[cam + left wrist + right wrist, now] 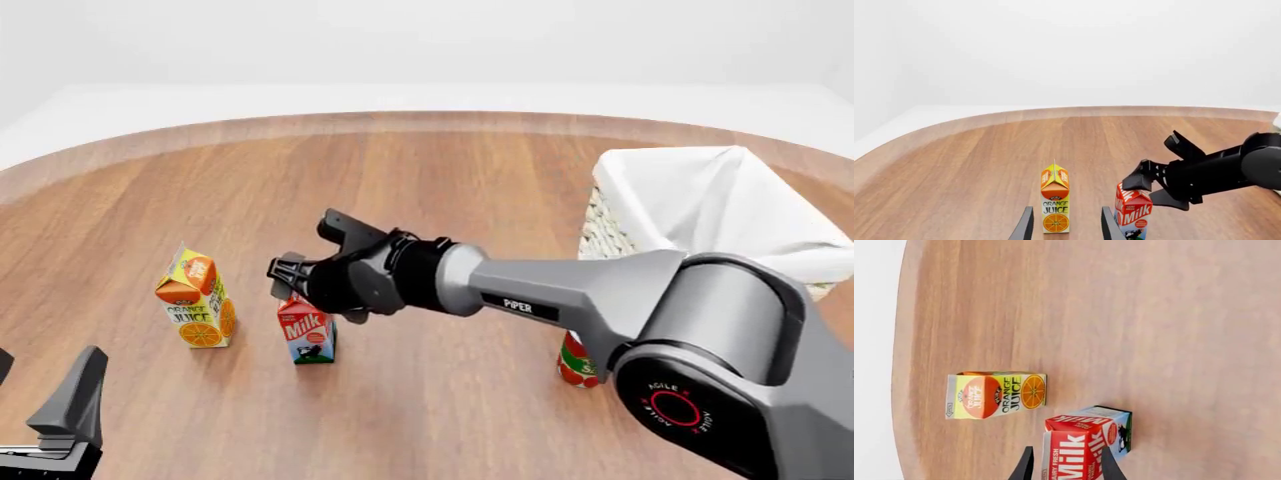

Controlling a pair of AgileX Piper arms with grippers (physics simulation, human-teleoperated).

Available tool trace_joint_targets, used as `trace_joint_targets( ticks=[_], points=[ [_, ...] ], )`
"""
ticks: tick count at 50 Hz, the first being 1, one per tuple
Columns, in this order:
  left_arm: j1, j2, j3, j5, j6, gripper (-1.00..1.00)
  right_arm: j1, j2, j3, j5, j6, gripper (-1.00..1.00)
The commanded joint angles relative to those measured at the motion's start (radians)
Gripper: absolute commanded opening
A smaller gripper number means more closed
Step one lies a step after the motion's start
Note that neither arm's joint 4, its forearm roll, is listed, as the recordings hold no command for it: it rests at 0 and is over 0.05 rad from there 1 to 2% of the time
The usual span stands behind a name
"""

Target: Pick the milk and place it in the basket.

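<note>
- Milk [307, 335] upright on wooden counter [441, 200], just right of orange juice carton [196, 300], apart from it.
- Right end effector [296, 283] reaching in from the right, fingers spread, straddling the carton's red gable top; right wrist view shows fingertips [1029, 465] either side of it. Contact unclear, probably not clamped.
- Left end effector [1066, 225] low at near-left counter edge, fingers apart, holding nothing, pointing toward the juice carton.
- Basket [603, 225] with white liner at far right, well apart from milk.
- Red can [577, 362] partly hidden behind right arm, near the basket.
</note>
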Motion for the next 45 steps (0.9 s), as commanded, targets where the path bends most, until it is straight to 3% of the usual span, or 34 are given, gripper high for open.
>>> trace_joint_targets(
  ticks=[1, 32, 33, 45],
  points=[
    [0.000, 0.000, 0.000, 0.000, 0.000, 1.00, 0.001, 0.005, 0.000, -0.006, 0.004, 1.00],
    [0.000, 0.000, 0.000, 0.000, 0.000, 1.00, -0.004, 0.027, -0.015, -0.014, 0.004, 1.00],
    [0.000, 0.000, 0.000, 0.000, 0.000, 1.00, -0.006, 0.026, -0.017, -0.012, 0.001, -1.00],
    [0.000, 0.000, 0.000, 0.000, 0.000, 1.00, -0.002, -0.004, -0.021, -0.032, -0.010, -1.00]
  ],
)
